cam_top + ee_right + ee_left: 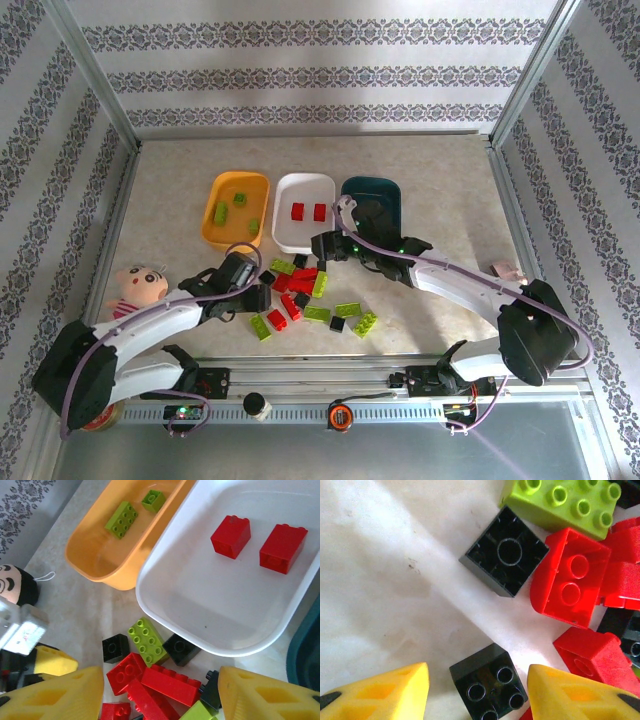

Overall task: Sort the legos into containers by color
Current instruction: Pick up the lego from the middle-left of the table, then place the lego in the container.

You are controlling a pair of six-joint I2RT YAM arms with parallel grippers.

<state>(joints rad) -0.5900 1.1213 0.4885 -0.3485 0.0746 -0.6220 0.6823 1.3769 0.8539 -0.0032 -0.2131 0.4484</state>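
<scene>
Left wrist view is showing us the left gripper [477,679] standing partly open, its yellow fingers [385,695] flanking a black brick [487,682] that is lying studs-up on the table [380,580]. A thin gap is showing on each side, so we are judging that nothing is gripped yet. We are reading this as the pick-up of a black lego bound for the dark teal tray [385,188], the rightmost of three trays at the back. The next move is calling for a square pinch on this brick alone, a lift clear of the red bricks [570,577] crowding just beside it, and a carry past the right arm, which is lying across that tray's near side. The right gripper [160,680] is hovering above the loose pile [300,290], jaws wide and nothing between them. Counting from overhead, we are finding three green bricks [240,198] in the orange-yellow tray [235,176] and two red ones in the white tray [300,238]. On the table we are finding roughly six green, four or five red and about six black, the heap being too bunched for a sure tally.
</scene>
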